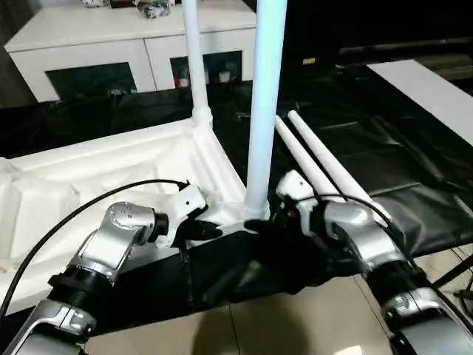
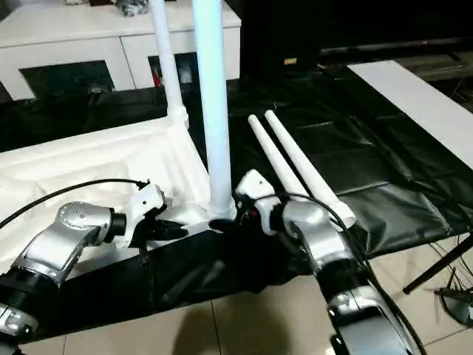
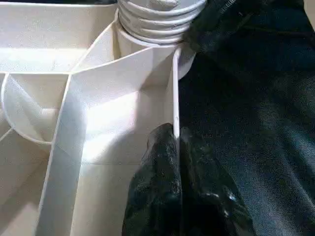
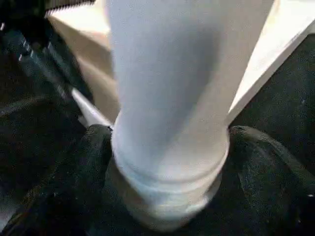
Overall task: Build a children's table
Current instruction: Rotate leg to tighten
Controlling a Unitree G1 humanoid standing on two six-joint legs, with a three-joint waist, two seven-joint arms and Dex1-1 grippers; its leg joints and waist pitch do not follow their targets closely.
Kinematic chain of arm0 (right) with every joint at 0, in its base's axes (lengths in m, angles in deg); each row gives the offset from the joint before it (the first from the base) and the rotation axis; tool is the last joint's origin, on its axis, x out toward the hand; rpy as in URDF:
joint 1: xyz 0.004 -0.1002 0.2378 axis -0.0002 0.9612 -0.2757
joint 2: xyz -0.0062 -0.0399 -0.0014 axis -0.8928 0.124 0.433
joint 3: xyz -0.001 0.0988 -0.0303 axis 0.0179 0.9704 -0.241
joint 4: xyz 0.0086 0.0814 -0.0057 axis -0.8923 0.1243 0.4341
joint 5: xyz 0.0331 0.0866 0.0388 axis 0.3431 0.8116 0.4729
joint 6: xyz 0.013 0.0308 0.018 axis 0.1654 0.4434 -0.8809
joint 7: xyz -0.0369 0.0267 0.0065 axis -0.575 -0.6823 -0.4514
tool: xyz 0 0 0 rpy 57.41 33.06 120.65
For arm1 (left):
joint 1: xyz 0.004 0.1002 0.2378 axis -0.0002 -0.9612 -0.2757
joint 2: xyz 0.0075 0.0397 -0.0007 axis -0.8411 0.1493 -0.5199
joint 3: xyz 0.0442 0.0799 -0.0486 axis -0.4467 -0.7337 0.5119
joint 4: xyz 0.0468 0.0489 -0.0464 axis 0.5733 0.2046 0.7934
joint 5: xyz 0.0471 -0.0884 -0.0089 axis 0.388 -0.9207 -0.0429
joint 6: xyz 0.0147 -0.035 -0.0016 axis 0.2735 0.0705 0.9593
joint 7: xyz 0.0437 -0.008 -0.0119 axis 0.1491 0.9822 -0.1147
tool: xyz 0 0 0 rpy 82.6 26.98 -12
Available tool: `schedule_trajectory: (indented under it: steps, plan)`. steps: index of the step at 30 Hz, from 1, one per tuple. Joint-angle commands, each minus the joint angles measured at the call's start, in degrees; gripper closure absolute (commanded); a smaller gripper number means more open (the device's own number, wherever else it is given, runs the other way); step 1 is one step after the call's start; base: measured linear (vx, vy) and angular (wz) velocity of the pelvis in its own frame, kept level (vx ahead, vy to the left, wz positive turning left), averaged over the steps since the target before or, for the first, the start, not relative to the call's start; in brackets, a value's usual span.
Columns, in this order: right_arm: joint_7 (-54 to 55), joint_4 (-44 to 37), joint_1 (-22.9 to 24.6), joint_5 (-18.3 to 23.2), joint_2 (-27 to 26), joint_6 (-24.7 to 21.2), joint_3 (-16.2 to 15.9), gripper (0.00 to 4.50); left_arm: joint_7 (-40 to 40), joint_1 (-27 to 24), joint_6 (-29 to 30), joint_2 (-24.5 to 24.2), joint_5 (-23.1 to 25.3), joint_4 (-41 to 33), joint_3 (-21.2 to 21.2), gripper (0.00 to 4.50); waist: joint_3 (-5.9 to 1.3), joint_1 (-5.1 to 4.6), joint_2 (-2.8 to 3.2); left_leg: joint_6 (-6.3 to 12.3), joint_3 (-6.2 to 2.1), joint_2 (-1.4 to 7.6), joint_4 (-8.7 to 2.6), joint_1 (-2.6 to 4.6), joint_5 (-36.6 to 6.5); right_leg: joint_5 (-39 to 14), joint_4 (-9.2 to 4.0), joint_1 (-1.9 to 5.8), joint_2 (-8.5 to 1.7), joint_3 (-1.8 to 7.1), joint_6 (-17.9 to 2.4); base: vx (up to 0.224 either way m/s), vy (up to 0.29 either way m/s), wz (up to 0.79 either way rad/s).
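Observation:
The white tabletop [image 1: 96, 185] lies upside down on a black sheet, ribbed underside up. One white leg [image 1: 194, 59] stands upright in its far corner socket. A second leg [image 1: 264, 111] stands in the near corner socket. My right gripper [image 1: 260, 224] is shut around this leg's base, a black finger [image 4: 91, 152] on each side of the tube [image 4: 167, 98]. My left gripper [image 1: 212, 231] is shut on the tabletop's thin near rim [image 3: 175, 88], just left of that socket. Two loose legs [image 1: 325, 166] lie side by side on the sheet to the right.
A white cabinet with glass doors [image 1: 111, 52] stands behind the work. The black sheet [image 1: 384, 185] covers a table, with a white board [image 1: 436, 89] at the far right. Tiled floor [image 1: 281, 325] lies near me, and a stand's thin legs [image 2: 451, 288] show at the right edge.

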Motion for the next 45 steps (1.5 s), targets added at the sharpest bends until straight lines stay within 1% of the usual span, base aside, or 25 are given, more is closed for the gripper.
schedule_trajectory:
  steps: [1, 4, 6, 9, 12, 13, 18, 20, 21, 23, 25, 26, 27, 28, 31, 33, 34, 36, 37, 38, 40, 42, 43, 44, 45]
  plan:
    - [0.2, 1.7, -1.3, 1.2, -0.7, 0.7, 1.1, 0.72, 1.7, -0.1, -0.1, 0.0, -0.7, -0.6, -1.0, 4.50, -3.47, -0.09, -0.16, 4.00, 0.20, 0.89, -3.32, 0.48, -4.0, 6.9, -2.89, 3.31, -3.35, 1.86, -16.6, 0.000, 0.000, 0.00]
    - [0.4, 3.6, -2.2, 1.4, -1.5, 1.5, 1.5, 0.72, 1.8, -0.1, 0.0, 0.0, -0.6, -0.7, -1.0, 4.50, -3.57, -0.03, -0.18, 4.36, 0.19, 0.86, -3.21, 0.43, -3.1, 8.6, -2.69, 3.35, -3.33, 1.82, -16.9, 0.000, 0.000, 0.00]
    - [0.6, 5.3, -2.9, 0.6, -1.8, 2.4, 1.1, 1.07, 1.9, -0.1, 0.0, -0.1, -0.6, -0.7, -1.0, 4.50, -3.59, 0.06, -0.24, 4.62, 0.22, 0.84, -3.15, 0.41, -2.7, 9.0, -2.63, 3.33, -3.36, 1.81, -16.9, 0.000, 0.000, 0.00]
    - [0.4, 5.9, -3.0, 0.5, -1.8, 2.7, 1.0, 1.23, 1.8, -0.2, 0.0, -0.1, -0.5, -0.7, -1.0, 4.50, -3.52, 0.12, -0.35, 4.67, 0.24, 0.85, -3.18, 0.36, -3.2, 7.9, -2.70, 3.39, -3.40, 1.82, -16.7, 0.000, 0.000, 0.00]
    - [0.2, 6.6, -3.3, 0.4, -1.8, 3.1, 1.1, 1.55, 1.8, -0.3, 0.1, -0.2, -0.5, -0.9, -1.0, 4.50, -3.54, 0.08, -0.34, 4.64, 0.23, 0.88, -3.17, 0.39, -3.3, 7.3, -2.70, 3.34, -3.44, 1.82, -16.7, 0.000, 0.000, 0.00]
    - [-0.1, 7.2, -3.4, 0.1, -1.7, 3.8, 0.8, 1.66, 1.8, -0.4, 0.2, -0.3, -0.4, -1.0, -0.9, 4.50, -3.50, 0.06, -0.22, 4.55, 0.22, 0.88, -3.20, 0.40, -3.5, 7.0, -2.76, 3.31, -3.39, 1.79, -16.7, 0.000, 0.000, 0.00]
    - [1.7, 8.8, -3.4, -0.7, -1.9, 4.9, 0.8, 1.75, 1.1, -0.6, 0.4, -0.1, -0.3, -1.0, -0.9, 4.50, -3.56, 0.04, -0.24, 4.68, 0.23, 0.82, -3.11, 0.34, -3.1, 7.7, -2.65, 3.37, -3.38, 1.83, -16.8, 0.000, 0.000, 0.00]
    - [6.8, 10.2, -3.6, -1.0, -3.2, 4.2, 1.9, 1.76, -2.1, -0.3, 0.6, 1.1, 0.7, 0.1, -0.4, 4.50, -3.51, -0.03, -0.25, 4.56, 0.24, 0.86, -3.17, 0.39, -3.7, 6.8, -2.75, 3.29, -3.42, 1.81, -16.8, 0.000, 0.000, 0.00]
    - [6.8, 10.2, -3.6, -1.0, -3.2, 4.2, 1.9, 1.76, -2.1, -0.3, 0.6, 1.1, 0.7, 0.1, -0.4, 4.50, -3.28, -0.22, -0.27, 3.97, 0.21, 0.83, -3.36, 0.34, -4.6, 5.2, -2.96, 3.23, -3.48, 1.86, -16.7, 0.000, 0.000, 0.00]
    - [17.0, 12.0, -3.8, -0.4, -6.5, 1.6, 4.7, 1.76, -9.9, 1.0, 2.2, 4.2, 2.4, 3.2, 0.9, 4.50, -3.00, -0.73, -0.35, 2.22, 0.16, 0.84, -3.72, 0.55, -7.2, 0.2, -3.48, 3.19, -3.53, 1.99, -15.8, 0.000, 0.000, 0.00]
    - [23.1, 13.0, -3.9, -0.1, -8.4, -0.2, 6.1, 1.76, -14.5, 1.9, 3.4, 6.3, 3.0, 4.9, 1.8, 4.50, -2.91, -0.89, -0.44, 1.04, 0.10, 0.79, -3.95, 0.77, -8.2, -3.2, -3.83, 3.14, -3.55, 2.10, -14.9, 0.000, 0.000, 0.00]
    - [26.7, 13.8, -4.0, 0.4, -9.8, -1.4, 7.1, 1.76, -17.5, 2.5, 4.2, 7.9, 3.2, 6.0, 2.5, 4.50, -2.94, -0.85, -0.39, 0.84, 0.05, 0.78, -3.95, 0.78, -8.5, -3.9, -3.86, 3.12, -3.60, 2.08, -14.7, 0.000, 0.000, 0.00]
    - [29.5, 14.4, -4.2, 0.8, -10.8, -2.2, 7.8, 1.76, -19.7, 3.1, 4.8, 9.1, 3.2, 6.8, 3.0, 4.50, -2.74, -1.03, -0.45, 0.52, 0.17, 0.73, -4.07, 0.74, -9.1, -4.8, -4.06, 2.93, -3.50, 2.18, -14.4, 0.000, 0.000, 0.00]
    - [35.6, 16.1, -4.9, 1.8, -13.1, -3.7, 9.6, 1.76, -23.9, 4.2, 5.6, 11.3, 3.6, 8.6, 3.8, 4.50, -2.69, -1.11, -0.46, -0.10, 0.12, 0.55, -4.16, 0.87, -9.9, -6.6, -4.26, 2.93, -3.48, 2.16, -13.8, 0.000, 0.000, 0.00]
    - [43.7, 19.3, -6.8, 3.0, -16.1, -4.7, 11.7, 1.77, -31.3, 6.0, 5.7, 14.1, 4.8, 11.6, 4.8, 4.50, -2.42, -1.16, -0.48, -0.82, 0.11, 0.50, -4.48, 1.24, -13.5, -11.9, -4.97, 2.62, -3.58, 2.15, -12.3, 0.000, 0.000, 0.00]
    - [48.6, 21.3, -8.5, 3.3, -18.9, -4.7, 12.9, 1.77, -35.4, 7.3, 5.3, 16.3, 5.4, 13.8, 5.5, 4.50, -2.49, -1.20, -0.53, -0.91, 0.14, 0.42, -4.59, 1.34, -13.9, -12.9, -5.13, 2.51, -3.64, 2.19, -11.6, 0.000, 0.000, 0.00]
    - [50.3, 22.0, -9.3, 2.6, -20.3, -4.2, 12.8, 1.77, -37.0, 8.0, 4.8, 17.2, 5.9, 15.0, 5.6, 4.50, -2.48, -1.21, -0.41, -1.01, 0.06, 0.44, -4.68, 1.35, -14.0, -13.0, -5.13, 2.39, -3.66, 2.14, -11.3, 0.000, 0.000, 0.00]
    - [50.6, 22.2, -9.8, 1.8, -21.2, -3.6, 12.3, 1.77, -37.5, 8.4, 4.3, 17.6, 6.3, 15.7, 5.4, 4.50, -2.58, -1.14, -0.73, -0.80, 0.11, 0.42, -4.67, 1.27, -13.7, -11.7, -5.15, 2.49, -3.64, 2.11, -10.9, 0.000, 0.000, 0.00]
    - [49.8, 22.2, -10.0, 1.3, -21.5, -3.1, 11.8, 1.77, -37.2, 8.5, 4.1, 17.7, 6.2, 15.8, 5.4, 4.50, -2.63, -1.04, -0.58, -0.42, 0.06, 0.44, -4.69, 1.07, -12.8, -10.3, -5.00, 2.67, -3.75, 2.10, -10.8, 0.000, 0.000, 0.00]
    - [49.0, 21.8, -10.1, 0.5, -21.5, -2.0, 11.1, 1.77, -36.2, 8.5, 3.8, 17.6, 5.9, 15.4, 5.2, 4.50, -2.69, -1.03, -0.73, -0.06, 0.05, 0.42, -4.68, 0.89, -12.0, -9.2, -4.87, 2.82, -3.75, 2.04, -10.8, 0.000, 0.000, 0.00]
    - [45.6, 20.7, -10.1, 0.9, -21.4, -0.3, 11.0, 1.77, -34.5, 8.2, 3.2, 17.0, 5.8, 14.6, 4.7, 4.50, -2.73, -0.99, -0.73, 0.54, 0.11, 0.40, -4.61, 0.84, -11.3, -8.1, -4.84, 2.87, -3.82, 2.04, -10.9, 0.000, 0.000, 0.00]
    - [43.2, 19.6, -10.0, 1.2, -20.8, 1.2, 10.9, 1.21, -32.1, 7.6, 2.4, 16.2, 5.6, 13.7, 4.2, 4.50, -2.72, -0.91, -0.78, 1.11, 0.11, 0.37, -4.61, 0.70, -10.7, -8.0, -4.90, 2.99, -3.93, 2.04, -11.0, 0.000, 0.000, 0.00]
    - [41.6, 19.0, -9.9, 0.9, -20.0, 2.0, 10.5, 1.05, -30.4, 7.1, 2.3, 15.4, 5.5, 13.0, 3.9, 4.50, -2.78, -0.96, -0.63, 1.38, 0.13, 0.41, -4.55, 0.64, -10.5, -7.6, -4.80, 3.01, -3.91, 2.02, -11.2, 0.000, 0.000, 0.00]
    - [39.7, 18.1, -9.7, 1.0, -19.0, 2.2, 10.3, 1.05, -27.8, 6.4, 1.3, 14.4, 5.2, 12.1, 3.3, 4.50, -2.71, -0.96, -0.63, 1.68, 0.12, 0.40, -4.59, 0.60, -10.8, -7.8, -4.91, 2.98, -3.89, 1.99, -11.2, 0.000, 0.000, 0.00]
    - [38.3, 17.5, -9.6, 1.2, -18.4, 2.3, 10.3, 0.98, -26.5, 6.0, 1.5, 13.9, 5.1, 11.5, 3.1, 4.50, -2.79, -1.37, -0.74, 1.98, -0.05, 0.34, -4.68, 0.01, -10.1, -6.9, -4.62, 3.47, -3.90, 1.90, -11.1, 0.000, 0.000, 0.00]
